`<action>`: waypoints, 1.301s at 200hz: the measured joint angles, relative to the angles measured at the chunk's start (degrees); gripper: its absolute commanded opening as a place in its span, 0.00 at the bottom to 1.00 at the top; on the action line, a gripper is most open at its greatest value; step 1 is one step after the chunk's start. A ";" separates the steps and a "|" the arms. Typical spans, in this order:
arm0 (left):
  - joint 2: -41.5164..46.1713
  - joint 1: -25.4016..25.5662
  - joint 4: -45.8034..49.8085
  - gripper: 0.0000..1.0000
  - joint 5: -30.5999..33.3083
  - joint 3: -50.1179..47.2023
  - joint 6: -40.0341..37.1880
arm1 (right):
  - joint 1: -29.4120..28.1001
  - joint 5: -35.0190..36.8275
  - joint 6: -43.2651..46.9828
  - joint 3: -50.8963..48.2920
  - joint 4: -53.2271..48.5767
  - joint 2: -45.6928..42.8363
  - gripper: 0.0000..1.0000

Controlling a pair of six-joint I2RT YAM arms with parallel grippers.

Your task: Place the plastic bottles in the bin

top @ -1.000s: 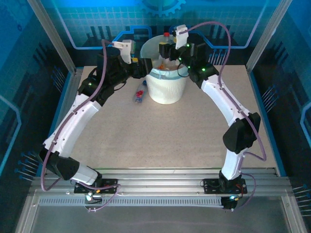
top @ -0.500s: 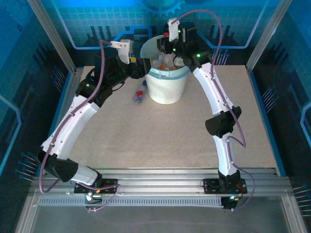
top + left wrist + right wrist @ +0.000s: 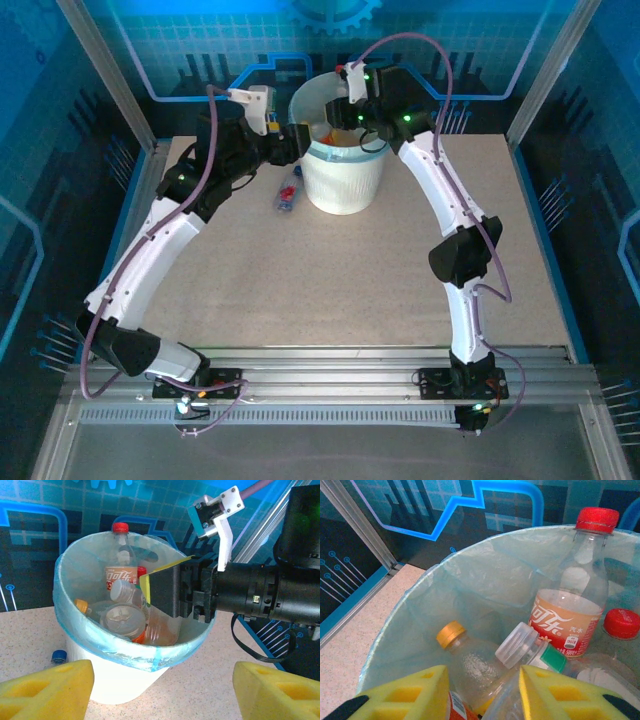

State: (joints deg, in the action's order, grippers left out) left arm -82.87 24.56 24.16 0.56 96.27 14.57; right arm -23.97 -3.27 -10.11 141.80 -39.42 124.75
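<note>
Speckled table [image 3: 330,290] ringed by blue panels [image 3: 200,40], bin [image 3: 343,190] set far-centre, right gripper [image 3: 485,682] spread above it, left gripper [image 3: 162,680] spread empty beside it.

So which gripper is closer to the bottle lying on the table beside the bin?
Left. The left gripper hangs just past that bottle, left of the bin; the right gripper is over the bin's opening.

Speckled beige tabletop [image 3: 300,290]; blue circuit-patterned walls [image 3: 180,40].

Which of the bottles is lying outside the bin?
The bottle on the table, just left of the bin. The other bottles are inside it.
</note>
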 measured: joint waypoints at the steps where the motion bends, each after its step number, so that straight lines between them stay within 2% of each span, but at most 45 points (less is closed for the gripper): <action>1: 0.00 0.00 0.00 0.75 0.04 0.00 -0.02 | 0.00 -0.07 0.00 0.09 -0.09 0.00 0.44; 105: 0.00 -4.17 0.57 0.75 0.37 -2.71 0.02 | 0.72 1.27 -0.66 2.05 -5.18 0.50 0.50; 120: -0.31 -5.57 0.57 0.76 -0.50 -3.34 0.57 | 0.96 1.27 -0.87 3.26 -6.23 0.87 0.54; 144: -2.14 -8.07 0.63 0.77 -2.16 -3.76 1.05 | 1.11 1.22 -1.66 5.84 -7.80 1.05 0.66; 178: -8.52 -10.51 1.64 0.78 -4.66 -3.48 1.16 | 1.07 1.27 -1.95 6.64 -7.87 -1.38 0.70; 204: -15.43 -11.56 3.02 0.79 -6.34 -2.23 0.96 | 0.52 1.33 -1.86 2.10 -7.32 -7.52 0.70; 260: -28.52 -12.68 6.05 0.79 -8.41 4.15 0.04 | -2.56 1.60 0.15 -17.00 -0.37 -24.37 0.72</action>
State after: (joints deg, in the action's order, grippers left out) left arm -111.39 11.88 30.22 -7.86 100.42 14.61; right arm -26.52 -1.67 -9.96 124.79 -39.79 100.38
